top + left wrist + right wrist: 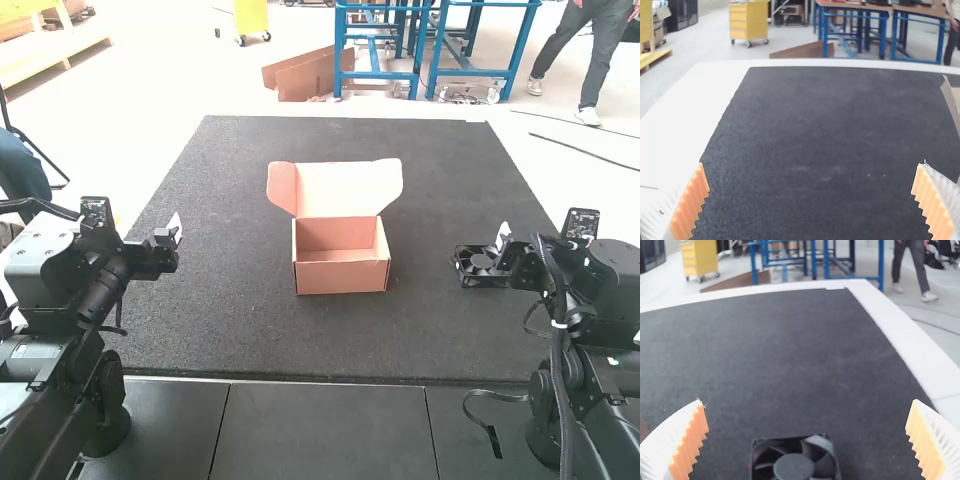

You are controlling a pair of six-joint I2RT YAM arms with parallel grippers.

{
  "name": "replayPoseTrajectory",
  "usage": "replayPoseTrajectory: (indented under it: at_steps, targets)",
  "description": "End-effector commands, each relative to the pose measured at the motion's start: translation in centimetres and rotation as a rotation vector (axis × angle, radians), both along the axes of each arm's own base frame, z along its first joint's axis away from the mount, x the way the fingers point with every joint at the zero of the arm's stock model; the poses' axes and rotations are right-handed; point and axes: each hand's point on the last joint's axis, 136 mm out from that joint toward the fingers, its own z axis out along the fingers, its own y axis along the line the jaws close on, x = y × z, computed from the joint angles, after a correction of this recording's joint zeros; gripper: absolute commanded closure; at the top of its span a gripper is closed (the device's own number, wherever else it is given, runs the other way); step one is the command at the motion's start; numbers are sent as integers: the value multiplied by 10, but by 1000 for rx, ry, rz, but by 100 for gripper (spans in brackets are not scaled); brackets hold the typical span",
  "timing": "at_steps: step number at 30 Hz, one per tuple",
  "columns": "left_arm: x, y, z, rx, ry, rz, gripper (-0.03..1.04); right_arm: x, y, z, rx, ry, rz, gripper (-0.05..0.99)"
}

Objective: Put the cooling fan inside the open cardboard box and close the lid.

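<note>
A small cardboard box (340, 262) stands in the middle of the black mat, its lid (345, 187) raised at the back and the inside bare. A black square cooling fan (477, 266) lies flat on the mat to the box's right. My right gripper (503, 243) hovers just behind and above the fan, open; in the right wrist view the fan (795, 460) lies between its spread orange-padded fingers (687, 440). My left gripper (172, 236) hangs open over the mat's left side, well left of the box, with bare mat between its fingers (687, 207).
The black mat (230, 300) covers most of the white table; its left border (675, 120) and right border (920, 355) show as white strips. A corner of the box (951, 100) edges into the left wrist view.
</note>
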Motion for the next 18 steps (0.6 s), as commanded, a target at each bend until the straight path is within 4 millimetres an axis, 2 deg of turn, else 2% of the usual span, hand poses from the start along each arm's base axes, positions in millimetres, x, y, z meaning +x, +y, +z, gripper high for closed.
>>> replayPoseTrajectory:
  at_steps: [1,18]
  targets:
    - [0,1,2,11,-16,3,5,0,2,-1,8,0,8,2]
    - [0,1,6,14,-34,4,5,0,2,4,22,-20,6,2]
